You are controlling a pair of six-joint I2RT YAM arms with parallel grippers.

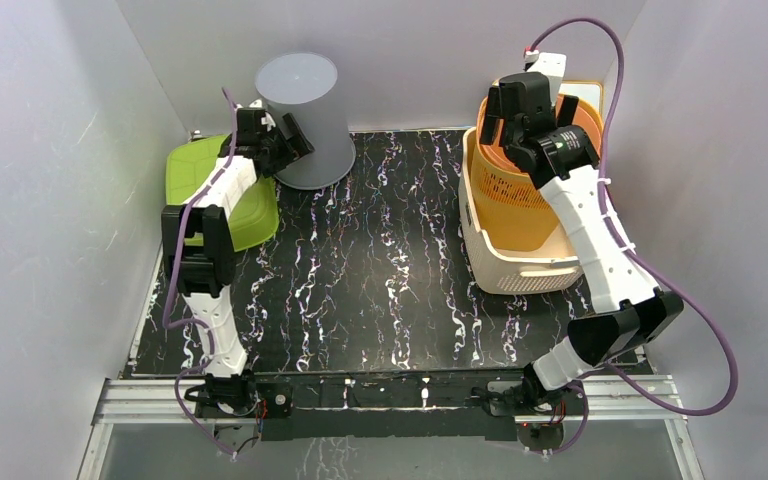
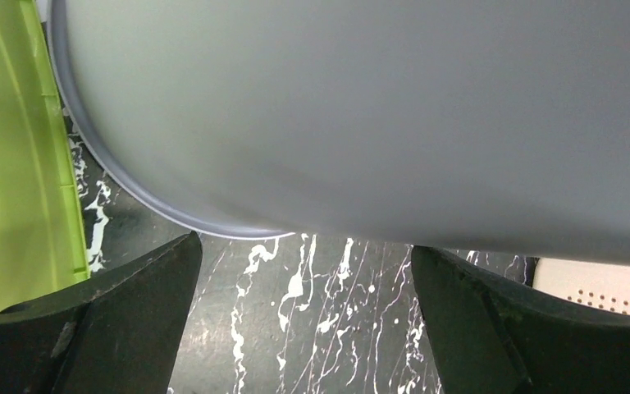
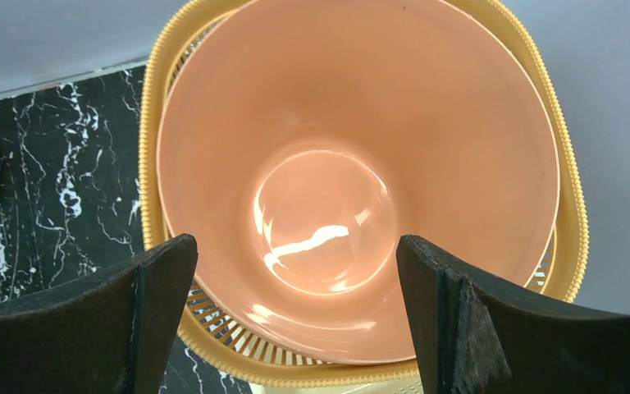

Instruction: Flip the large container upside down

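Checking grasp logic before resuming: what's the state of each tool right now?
Left tool: open, empty, beside the grey container.
Right tool: open, empty, over the orange bucket.

One each: grey container [image 1: 305,110]; green tub [image 1: 210,170]; orange bucket [image 3: 353,123]; yellow basket [image 1: 508,195]; cream basket [image 1: 520,270]

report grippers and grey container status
Left gripper open beside grey container; right gripper open over orange bucket. Grey container stands base up. Beside it, green tray.
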